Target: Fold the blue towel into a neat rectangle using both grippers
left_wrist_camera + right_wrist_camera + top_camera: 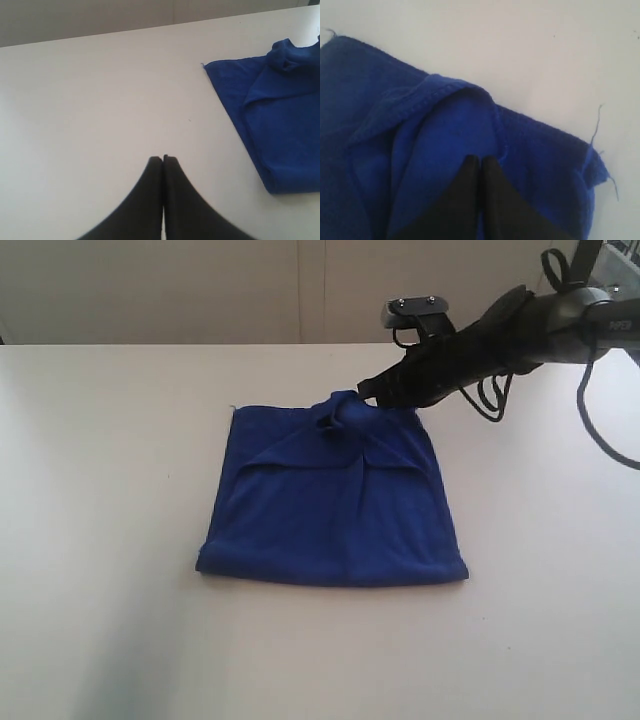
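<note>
Front: white table (90, 640), bare. Centre: blue towel (330, 510), folded roughly square, near edge flat. Its 12 o'clock edge rises in a bunched peak where the right gripper (362, 392), reaching in from 2 o'clock, is clamped on the cloth, likely to draw that edge over. The left gripper (163, 159) has its fingers together, empty, well apart from the towel over the table.

blue towel (280, 125) cut off at left wrist view's edge | right tool (480, 158) base out of view

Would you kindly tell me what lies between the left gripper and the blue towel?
Only bare table, in the left wrist view, separates the left gripper from the blue towel.
</note>
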### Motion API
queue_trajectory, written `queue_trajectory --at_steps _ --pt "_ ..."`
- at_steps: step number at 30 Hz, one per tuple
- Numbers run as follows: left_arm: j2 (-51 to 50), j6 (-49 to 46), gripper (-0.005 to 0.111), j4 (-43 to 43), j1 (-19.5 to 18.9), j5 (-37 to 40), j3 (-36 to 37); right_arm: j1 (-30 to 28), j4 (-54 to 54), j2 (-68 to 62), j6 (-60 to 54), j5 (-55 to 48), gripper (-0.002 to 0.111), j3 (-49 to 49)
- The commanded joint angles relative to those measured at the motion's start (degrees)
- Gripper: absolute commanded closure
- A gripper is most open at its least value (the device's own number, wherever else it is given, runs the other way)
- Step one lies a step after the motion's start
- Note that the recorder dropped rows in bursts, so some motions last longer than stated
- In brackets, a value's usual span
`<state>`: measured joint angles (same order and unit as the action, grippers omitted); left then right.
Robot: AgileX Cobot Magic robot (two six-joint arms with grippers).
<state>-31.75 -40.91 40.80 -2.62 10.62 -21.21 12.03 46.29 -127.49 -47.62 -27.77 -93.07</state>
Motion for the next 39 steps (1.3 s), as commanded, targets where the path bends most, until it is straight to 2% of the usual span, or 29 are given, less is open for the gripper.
queue_trajectory --at_steps 1,15,21,26,33,39 --pt "0.4 0.1 0.107 0.7 0.0 0.2 0.5 -0.1 -4.1 2.7 3.3 -2.8 0.108 0.8" --pt "0.4 0.1 0.107 0.7 0.0 0.2 0.5 -0.1 -6.0 9.7 4.3 -5.5 0.108 6.9" --pt "0.4 0.1 0.107 0.7 0.0 -0.1 0.5 -0.1 -7.7 9.7 4.3 2.5 0.108 11.5" --pt "0.4 0.5 0.107 0.7 0.0 -0.3 0.5 -0.1 -7.7 9.7 4.5 3.1 0.108 11.5" --pt "0.4 0.5 0.107 8.6 0.0 0.2 0.5 -1.9 -12.5 9.6 4.4 0.9 0.108 11.5" --pt "-0.2 0.3 0.107 11.8 0.0 1.2 0.5 -2.5 -17.0 8.0 4.4 2.6 0.108 11.5"
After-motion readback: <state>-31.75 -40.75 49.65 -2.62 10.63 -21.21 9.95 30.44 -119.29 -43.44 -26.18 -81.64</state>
